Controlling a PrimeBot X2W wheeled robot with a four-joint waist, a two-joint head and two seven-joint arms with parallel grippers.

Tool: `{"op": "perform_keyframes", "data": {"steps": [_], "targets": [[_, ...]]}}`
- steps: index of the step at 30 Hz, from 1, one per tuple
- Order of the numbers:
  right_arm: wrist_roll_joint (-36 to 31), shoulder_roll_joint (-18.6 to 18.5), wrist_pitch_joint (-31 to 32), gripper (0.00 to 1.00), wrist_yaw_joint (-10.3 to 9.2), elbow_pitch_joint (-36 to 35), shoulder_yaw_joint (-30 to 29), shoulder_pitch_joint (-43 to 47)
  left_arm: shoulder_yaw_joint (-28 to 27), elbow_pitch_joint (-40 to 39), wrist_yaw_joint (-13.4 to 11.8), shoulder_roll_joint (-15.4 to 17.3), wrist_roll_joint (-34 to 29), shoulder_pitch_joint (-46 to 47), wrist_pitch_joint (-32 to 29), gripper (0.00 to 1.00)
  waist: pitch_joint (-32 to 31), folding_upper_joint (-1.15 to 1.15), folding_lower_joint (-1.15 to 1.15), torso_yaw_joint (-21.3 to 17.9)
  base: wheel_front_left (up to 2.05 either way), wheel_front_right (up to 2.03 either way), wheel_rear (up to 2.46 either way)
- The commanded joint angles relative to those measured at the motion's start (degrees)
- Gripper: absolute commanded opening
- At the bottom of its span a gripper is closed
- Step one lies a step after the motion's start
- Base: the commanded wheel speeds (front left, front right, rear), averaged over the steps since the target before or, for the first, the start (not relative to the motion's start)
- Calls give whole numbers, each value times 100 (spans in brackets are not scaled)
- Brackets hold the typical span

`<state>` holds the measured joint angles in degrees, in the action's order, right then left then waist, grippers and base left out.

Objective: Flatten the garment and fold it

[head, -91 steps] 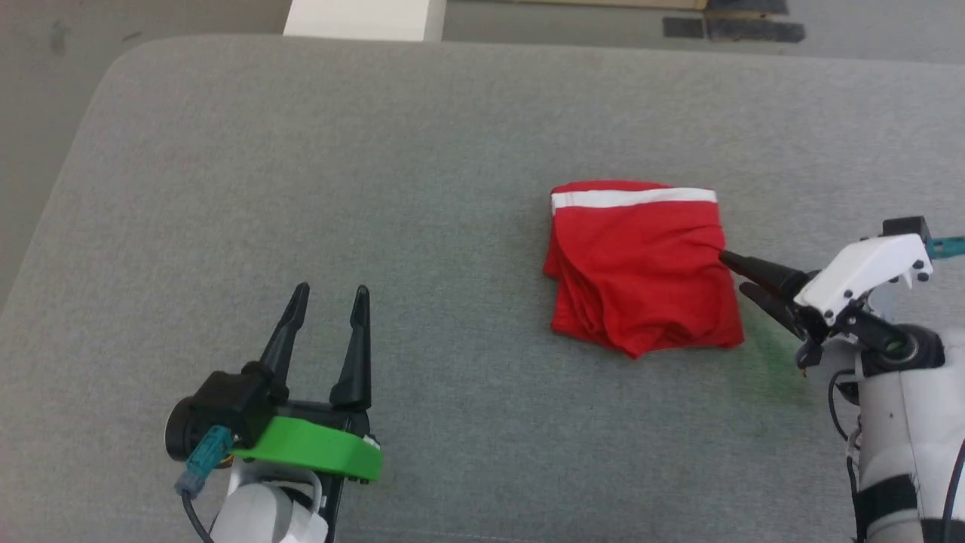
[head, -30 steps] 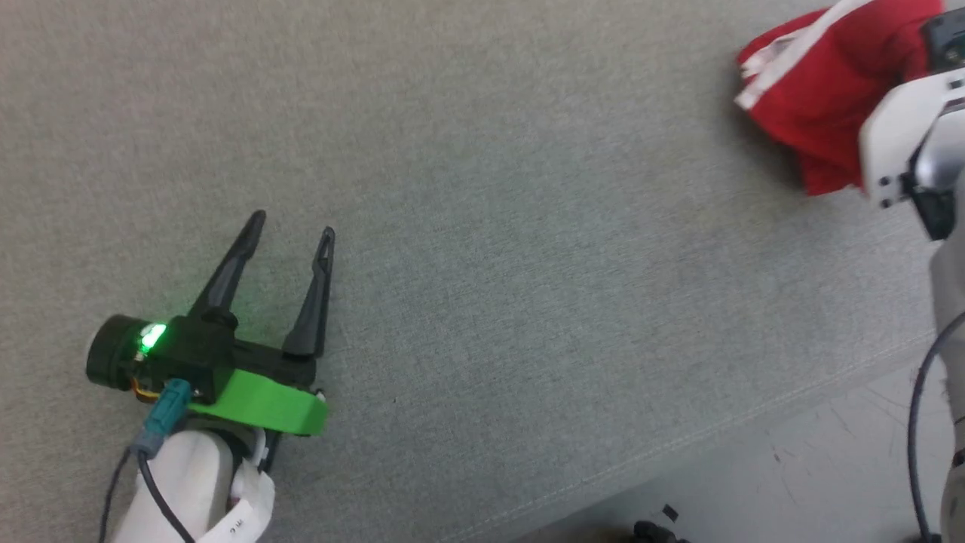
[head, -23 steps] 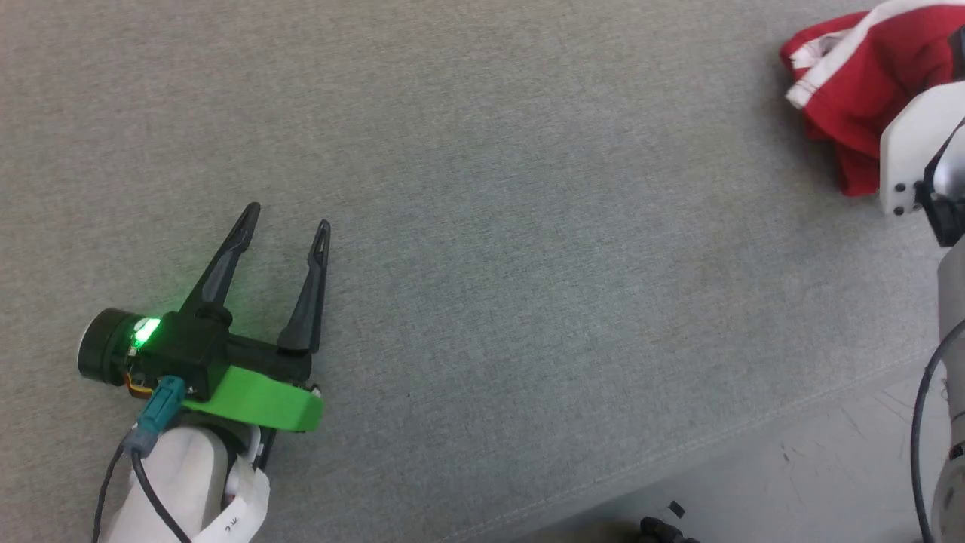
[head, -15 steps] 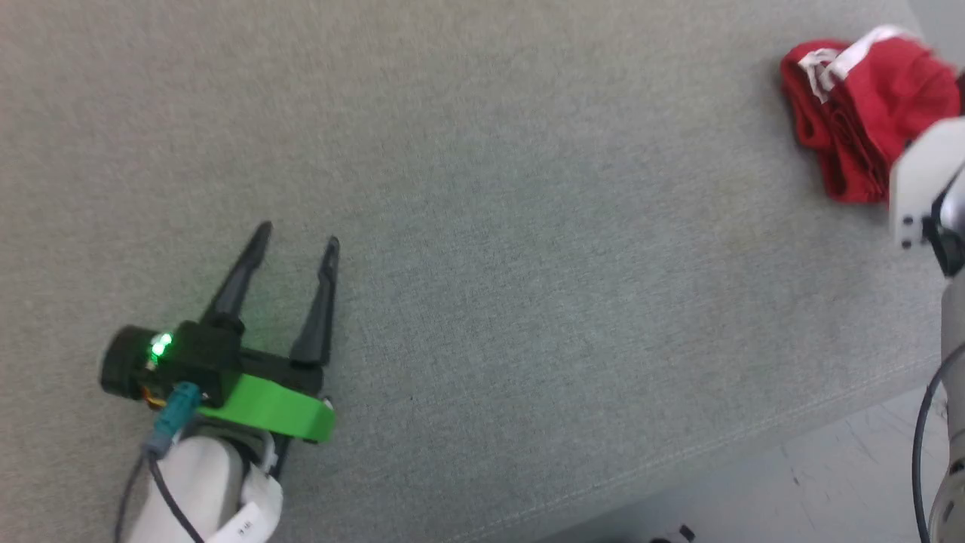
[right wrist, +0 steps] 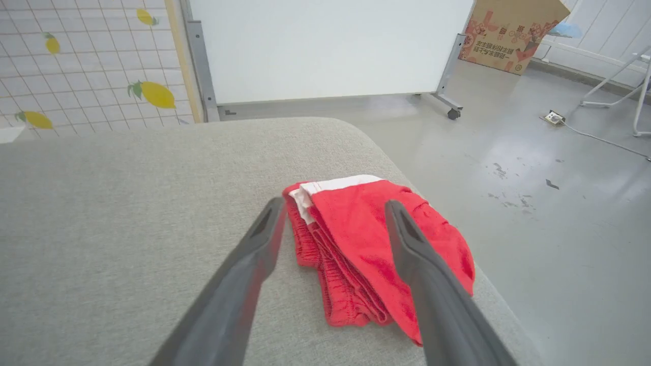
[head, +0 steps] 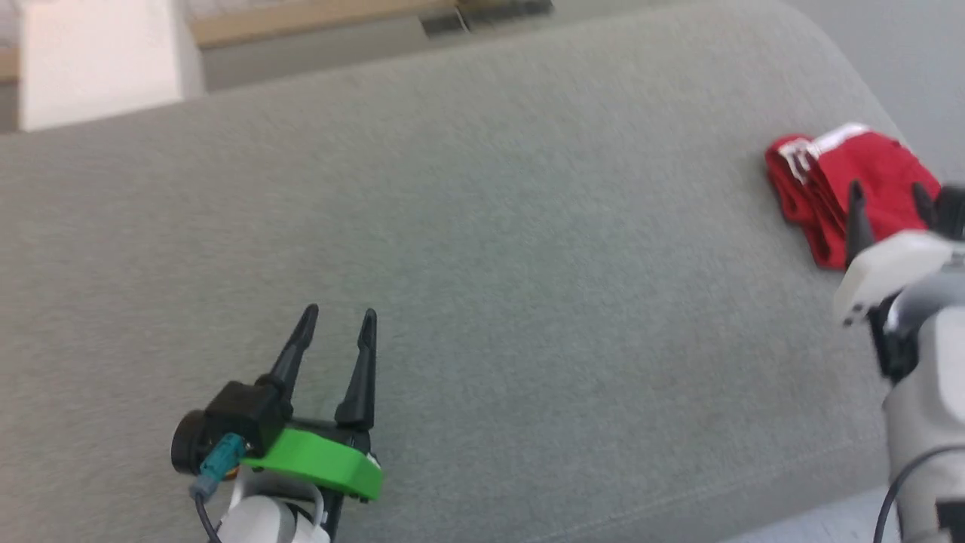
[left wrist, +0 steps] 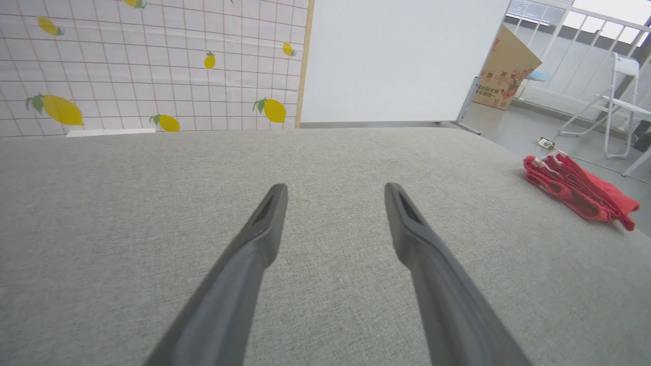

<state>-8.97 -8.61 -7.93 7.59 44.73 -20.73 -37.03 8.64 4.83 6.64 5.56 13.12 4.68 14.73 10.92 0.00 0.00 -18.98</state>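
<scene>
The big grey table [head: 482,226] is soft and covered in rough grey cloth. The garment [head: 882,158] lies on it, right at the table's round far corner on the right, close to the edge. Just past the garment the table ends and a shiny grey floor [right wrist: 534,168] begins. Behind the garment and to the left is a tiled wall [left wrist: 127,61] with yellow lemons on it. Right behind the garment stands a wide white board [right wrist: 325,46] on wheels. Far behind the garment on the right, a cardboard box [right wrist: 508,30] leans by a white railing, and a white chair [left wrist: 618,101] stands on the floor. From the garment all the way to the left, the flat table top gives lots of room to move.

The garment is a small red bundle, folded up, with a white band on its far side. The right gripper [head: 886,187] hangs right by the garment with its two fingers wide apart, holding nothing. The left gripper [head: 340,311] is well apart from the garment, far to its left, low over the table, fingers apart too. A small plug box [right wrist: 552,118] with a cord lies on the floor behind the garment.
</scene>
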Motion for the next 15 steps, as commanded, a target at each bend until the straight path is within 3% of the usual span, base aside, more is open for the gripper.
{"op": "perform_keyframes", "data": {"steps": [1, 5, 9, 15], "targets": [[231, 50, -188, 100, -10, -190, 170, 282, -48, 13, -2, -33, 29, -74, 26, 100, -648, 0, 0, 618, 0, 0, 0], [1078, 18, -562, 100, -10, -1237, 693, 1279, -116, 39, 27, -159, 88, -210, 26, 100, -956, 0, 0, 1096, 0, 0, 0], [1461, 78, -667, 100, -10, -2368, 886, 2259, -142, 96, 44, -224, 126, -338, 26, 100, -1169, 0, 0, 1522, 0, 0, 0], [1355, 267, -700, 100, -10, -3446, 1087, 3270, -182, 172, 51, -257, 131, -430, 27, 100, -1337, 0, 0, 1908, 0, 0, 0]]}}
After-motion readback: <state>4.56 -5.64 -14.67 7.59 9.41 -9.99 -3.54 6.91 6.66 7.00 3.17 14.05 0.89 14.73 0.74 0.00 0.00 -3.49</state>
